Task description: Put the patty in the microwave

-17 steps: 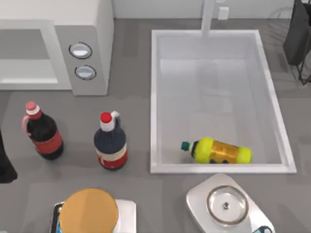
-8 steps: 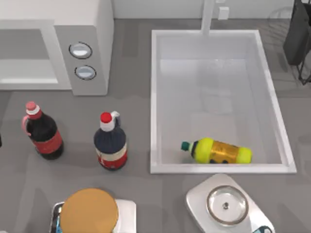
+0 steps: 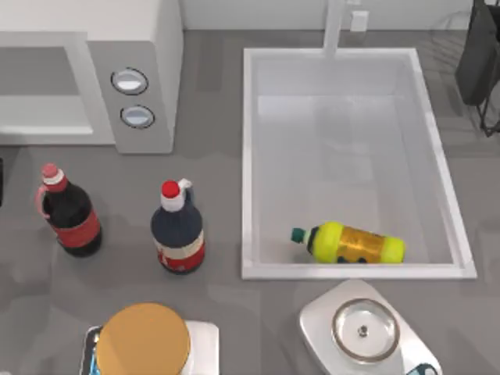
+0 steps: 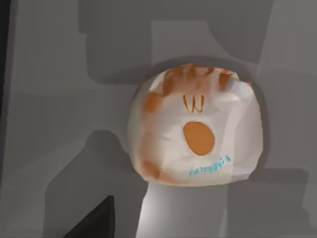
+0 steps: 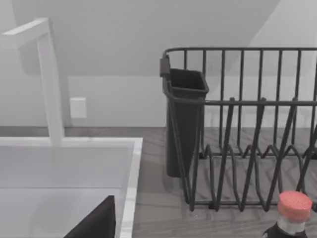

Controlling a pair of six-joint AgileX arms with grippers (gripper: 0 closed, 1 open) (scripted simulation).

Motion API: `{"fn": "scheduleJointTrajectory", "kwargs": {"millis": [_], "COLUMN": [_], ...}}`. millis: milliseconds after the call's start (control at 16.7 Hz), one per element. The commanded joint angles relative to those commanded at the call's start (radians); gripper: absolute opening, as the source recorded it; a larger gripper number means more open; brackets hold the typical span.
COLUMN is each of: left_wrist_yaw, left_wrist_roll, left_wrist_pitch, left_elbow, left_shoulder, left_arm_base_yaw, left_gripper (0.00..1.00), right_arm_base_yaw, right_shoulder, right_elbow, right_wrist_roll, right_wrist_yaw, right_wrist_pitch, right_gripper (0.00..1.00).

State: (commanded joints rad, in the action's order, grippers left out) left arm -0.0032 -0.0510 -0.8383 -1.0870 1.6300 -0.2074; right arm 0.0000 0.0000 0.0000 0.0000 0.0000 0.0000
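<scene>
Under the left wrist camera, out of the top view, sits the patty [image 3: 144, 340], a rounded white pack. It rests on the grey table [image 3: 226, 164], apart from everything else. The left wrist view looks down on the patty in a white wrapper with orange markings and blue lettering.

It looks light and soft, with a slick, crinkly skin. A grip across its sides, low on the pack, would likely hold better than a pinch on the rounded top, and a hard squeeze could dent it.

The left arm [image 3: 1, 178] is a dark sliver at the left edge, beside the red-capped dark bottle [image 3: 69, 211]. The left gripper [image 4: 94, 220] appears as a dark wedge short of the wrapper. Whether the pincer is open, or has hold of anything, cannot be told.

A second dark bottle [image 3: 178, 228] stands to the right, and a silver scale [image 3: 361, 328] is at near right. A yellow bottle [image 3: 355, 244] lies on its side in the sink [image 3: 248, 156].

At far left the microwave [image 3: 133, 47] stands with its cavity open. The right arm is parked on the right, its wrist camera facing the dish rack [image 5: 247, 129].
</scene>
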Motion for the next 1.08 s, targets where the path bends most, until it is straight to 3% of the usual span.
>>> {"fn": "scheduleJointTrajectory", "kwargs": {"millis": [360, 1080], "left_wrist_yaw": [0.002, 0.003], "left_wrist_roll": [-0.011, -0.044], "left_wrist_pitch": [-0.154, -0.088], "left_elbow": [-0.187, -0.140], "left_shoulder": [0.220, 0.242], "left_arm_base_yaw": [-0.030, -0.065], "left_gripper": [1.00, 1.00], "right_arm_base_yaw": [0.000, 0.000], "right_shoulder": [0.000, 0.000], "right_elbow": [0.000, 0.000], "right_wrist_roll": [0.000, 0.000], "right_wrist_yaw": [0.000, 0.000], "right_wrist_pitch": [0.000, 0.000], "right_gripper": [1.00, 1.00]}}
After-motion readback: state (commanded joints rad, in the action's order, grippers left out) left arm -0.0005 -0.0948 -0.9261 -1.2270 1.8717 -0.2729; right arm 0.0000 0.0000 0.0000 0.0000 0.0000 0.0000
